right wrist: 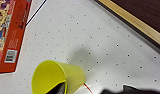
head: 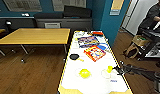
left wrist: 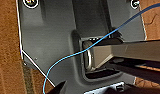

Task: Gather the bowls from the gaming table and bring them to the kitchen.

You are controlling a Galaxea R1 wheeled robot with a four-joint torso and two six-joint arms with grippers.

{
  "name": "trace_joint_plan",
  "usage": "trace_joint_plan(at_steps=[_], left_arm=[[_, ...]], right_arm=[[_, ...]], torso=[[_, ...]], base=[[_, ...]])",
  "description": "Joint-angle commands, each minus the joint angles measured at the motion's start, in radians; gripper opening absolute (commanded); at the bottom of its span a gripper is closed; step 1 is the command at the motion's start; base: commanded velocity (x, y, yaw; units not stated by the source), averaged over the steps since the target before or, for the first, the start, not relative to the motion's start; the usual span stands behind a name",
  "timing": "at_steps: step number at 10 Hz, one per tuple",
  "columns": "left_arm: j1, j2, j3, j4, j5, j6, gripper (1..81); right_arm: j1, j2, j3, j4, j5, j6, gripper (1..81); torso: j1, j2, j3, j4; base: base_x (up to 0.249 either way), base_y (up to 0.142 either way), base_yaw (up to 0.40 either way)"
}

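On the gaming table (head: pixel 71 75), whose white top runs away from us beside the tan wooden table (head: pixel 36 36), we see the yellow bowl (head: pixel 84 73) near the front, the black bowl (head: pixel 74 56) further back toward the left edge, and the white bowl (head: pixel 105 73) on the right. Our right gripper (head: pixel 113 70) reaches in from the right and holds a small yellow cup (right wrist: pixel 58 76) by its rim, tilted just above the white bowl. An orange game box (head: pixel 95 53) lies behind it. We cannot tell how the left gripper's fingers stand. A person (head: pixel 152 17) stands at far right.
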Motion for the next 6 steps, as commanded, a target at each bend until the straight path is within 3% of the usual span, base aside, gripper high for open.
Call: trace_joint_plan(at_steps=[1, 6], left_arm=[[-0.015, 0.003, 0.004, -0.008, 0.061, 0.001, 81.1], [-0.015, 0.003, 0.004, -0.008, 0.061, 0.001, 81.1]], right_arm=[[0.112, -0.023, -0.009, 0.052, 0.011, 0.003, 81.1], [0.132, -0.017, 0.029, 0.056, 0.016, 0.003, 81.1]], torso=[[0.000, 0.000, 0.000, 0.000], [0.000, 0.000, 0.000, 0.000]], base=[[0.000, 0.000, 0.000], [0.000, 0.000, 0.000]])
